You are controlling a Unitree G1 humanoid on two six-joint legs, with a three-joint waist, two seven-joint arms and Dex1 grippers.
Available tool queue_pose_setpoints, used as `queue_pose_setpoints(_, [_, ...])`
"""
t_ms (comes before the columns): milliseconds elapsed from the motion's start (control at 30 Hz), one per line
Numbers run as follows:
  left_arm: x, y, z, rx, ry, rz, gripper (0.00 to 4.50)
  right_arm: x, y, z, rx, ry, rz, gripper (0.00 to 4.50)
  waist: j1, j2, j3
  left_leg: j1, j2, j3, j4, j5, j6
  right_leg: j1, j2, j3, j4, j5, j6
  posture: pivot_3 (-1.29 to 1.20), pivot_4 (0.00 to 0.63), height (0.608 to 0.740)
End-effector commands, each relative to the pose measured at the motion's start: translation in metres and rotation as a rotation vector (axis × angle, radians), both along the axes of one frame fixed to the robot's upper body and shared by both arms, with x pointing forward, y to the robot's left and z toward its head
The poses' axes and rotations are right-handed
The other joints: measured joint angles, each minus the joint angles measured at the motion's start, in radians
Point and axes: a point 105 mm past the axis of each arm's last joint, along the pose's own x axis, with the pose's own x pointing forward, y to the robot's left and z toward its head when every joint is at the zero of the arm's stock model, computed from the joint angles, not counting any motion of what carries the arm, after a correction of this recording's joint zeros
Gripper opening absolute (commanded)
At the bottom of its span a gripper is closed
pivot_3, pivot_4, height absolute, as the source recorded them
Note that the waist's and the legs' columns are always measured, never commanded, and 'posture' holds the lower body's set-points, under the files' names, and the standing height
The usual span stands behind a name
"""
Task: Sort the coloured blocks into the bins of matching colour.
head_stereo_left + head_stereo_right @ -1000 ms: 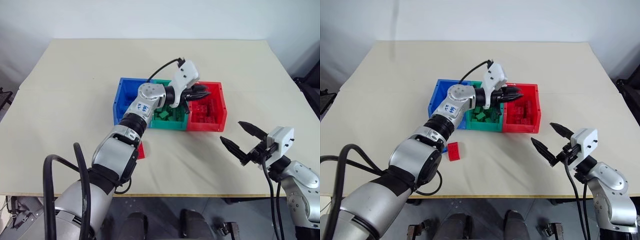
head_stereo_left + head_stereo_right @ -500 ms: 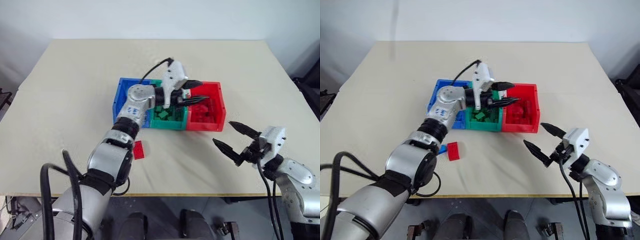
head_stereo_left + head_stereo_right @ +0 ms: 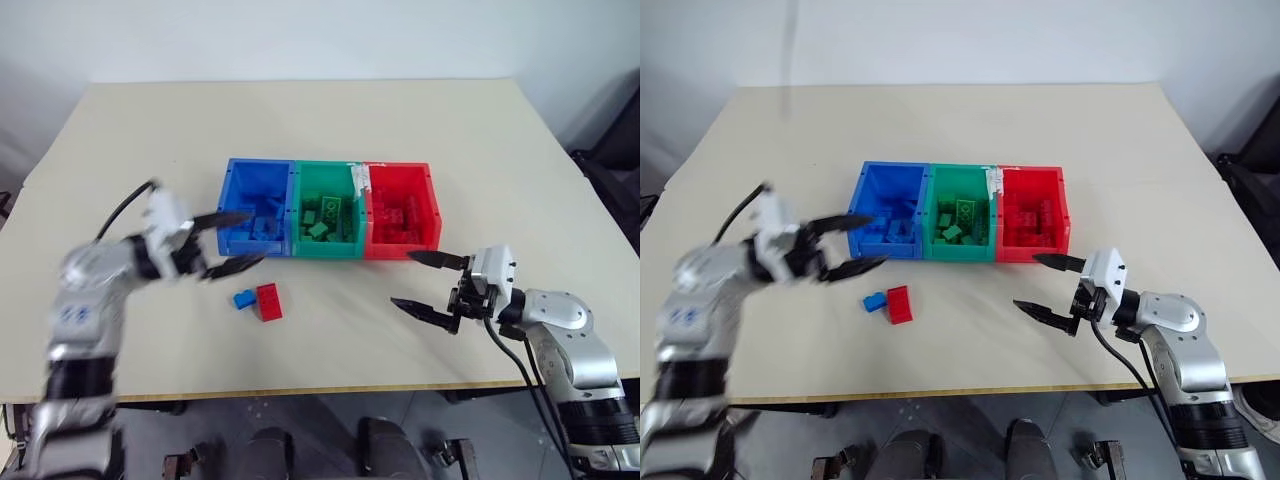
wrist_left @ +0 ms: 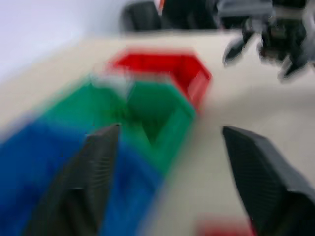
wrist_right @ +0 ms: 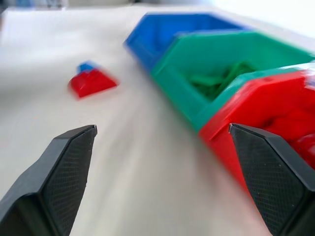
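Red, green and blue made up the stock you had in front of you. From the head views: three joined bins stood in a row mid-tabletop (image 3: 120, 150), one blue bin (image 3: 258, 200), one green bin (image 3: 326, 205), one red bin (image 3: 402, 205), each already holding several bricks of its own colour, too heaped for you to count. Two bricks lay loose on the bare tabletop just in front of the blue bin: one red brick (image 3: 268, 301) and one small blue brick (image 3: 243, 298), touching or nearly so. Your left tool (image 3: 228, 240) hung just beside the blue bin's near corner, fingers spread wide and empty. Your right tool (image 3: 428, 283) hung in front of the red bin, fingers wide, nothing between them.

Left wrist view: you had two black fingers (image 4: 78, 191) standing well apart with the three bins beyond, heavily blurred.

Right wrist view: you had two fingers (image 5: 64, 172) wide apart, the red brick (image 5: 92, 82) and the blue one (image 5: 87, 66) ahead, the bins alongside.

Judged step: between picks, two bricks left unsorted. Your next move likely called for lowering a tool over one loose brick, separating it from its neighbour.
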Motion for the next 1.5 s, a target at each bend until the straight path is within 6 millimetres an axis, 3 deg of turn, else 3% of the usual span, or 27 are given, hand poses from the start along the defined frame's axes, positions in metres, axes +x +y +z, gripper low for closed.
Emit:
queue_pose_setpoints(33, [-0.031, 0.030, 0.003, 0.036, -0.029, 0.086, 4.47, -0.006, 0.005, 0.005, -0.052, -0.039, 0.092, 4.50, -0.004, 0.000, 0.000, 0.000, 0.001, 0.000, 0.000, 0.000, 0.000, 0.000, 0.000, 0.000, 0.000, 0.000, 0.000, 0.00, 0.150, 0.740])
queue_pose_setpoints(200, [-0.049, 0.044, -0.021, 0.072, 0.063, 0.150, 4.47, -0.004, 0.013, 0.008, -0.051, -0.042, 0.121, 4.50, 0.023, -0.001, 0.000, 0.002, 0.001, -0.002, 0.001, 0.000, 0.000, 0.002, -0.002, -0.001, -0.003, 0.000, -0.001, 0.00, 0.150, 0.740])
queue_pose_setpoints(367, [-0.044, 0.013, -0.028, 0.168, 0.025, 0.013, 4.47, -0.003, 0.008, 0.007, -0.070, -0.033, 0.106, 4.50, 0.029, -0.001, 0.000, 0.001, 0.000, -0.003, 0.000, 0.000, 0.000, 0.002, -0.003, -0.001, -0.002, 0.000, -0.001, 0.00, 0.150, 0.740])
queue_pose_setpoints(567, [-0.024, -0.019, -0.034, 0.307, -0.003, -0.211, 4.47, -0.005, 0.002, 0.006, -0.095, -0.016, 0.095, 4.50, 0.021, 0.000, 0.000, 0.000, -0.002, -0.001, 0.000, -0.001, 0.000, 0.001, 0.000, -0.001, -0.001, 0.000, -0.001, 0.00, 0.150, 0.740])
queue_pose_setpoints(767, [0.007, -0.025, -0.047, 0.548, 0.008, -0.429, 4.47, -0.013, -0.003, 0.006, -0.110, 0.001, 0.072, 4.50, 0.019, 0.000, 0.000, 0.001, -0.001, 0.010, 0.000, -0.001, 0.000, 0.000, 0.002, -0.001, 0.000, 0.000, -0.001, 0.00, 0.150, 0.740])
queue_pose_setpoints(967, [0.034, -0.037, -0.042, 0.631, -0.025, -0.531, 4.47, -0.020, -0.006, 0.005, -0.110, 0.011, 0.044, 4.50, 0.020, 0.000, 0.001, 0.000, -0.002, 0.013, 0.001, -0.001, 0.001, -0.001, 0.001, -0.001, 0.001, 0.000, -0.001, 0.00, 0.150, 0.740])
queue_pose_setpoints(1167, [0.039, -0.051, -0.049, 0.683, -0.002, -0.660, 4.47, -0.027, -0.010, 0.004, -0.121, 0.036, 0.030, 4.50, 0.018, -0.001, 0.001, 0.000, -0.002, 0.013, 0.001, -0.001, 0.002, 0.000, 0.001, -0.001, 0.001, 0.000, -0.001, 0.00, 0.150, 0.740])
queue_pose_setpoints(1433, [0.050, -0.058, -0.063, 0.756, 0.038, -0.694, 4.47, -0.032, -0.013, 0.005, -0.136, 0.060, 0.027, 4.50, 0.023, -0.001, 0.001, 0.000, -0.002, 0.013, 0.002, -0.001, 0.002, 0.000, 0.001, -0.001, 0.001, 0.001, -0.001, 0.00, 0.150, 0.740])
queue_pose_setpoints(1500, [0.051, -0.062, -0.065, 0.747, 0.044, -0.704, 4.08, -0.034, -0.015, 0.004, -0.140, 0.066, 0.026, 4.50, 0.023, -0.001, 0.001, 0.000, -0.002, 0.013, 0.002, -0.001, 0.002, 0.000, 0.001, -0.001, 0.001, 0.001, 0.000, 0.00, 0.150, 0.740])
